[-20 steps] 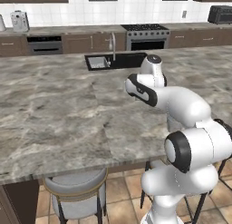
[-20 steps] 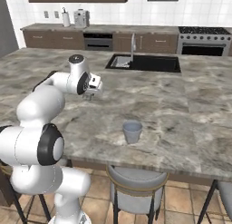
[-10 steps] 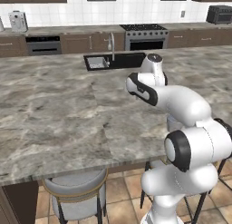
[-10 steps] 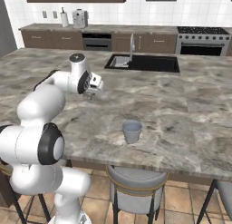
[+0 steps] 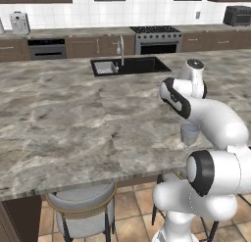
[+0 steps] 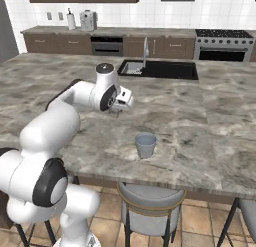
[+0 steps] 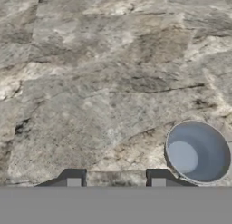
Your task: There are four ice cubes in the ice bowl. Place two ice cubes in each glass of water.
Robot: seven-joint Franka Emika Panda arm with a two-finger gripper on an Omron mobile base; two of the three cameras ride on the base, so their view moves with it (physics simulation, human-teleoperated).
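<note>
A white arm (image 6: 65, 116) is stretched over a grey marbled counter (image 6: 210, 126), with its gripper (image 6: 119, 111) held low above the stone. A translucent glass (image 6: 145, 145) is set near the front edge, apart from the gripper. A black sink (image 6: 165, 69) with a tap (image 6: 145, 48) is seen behind.
</note>
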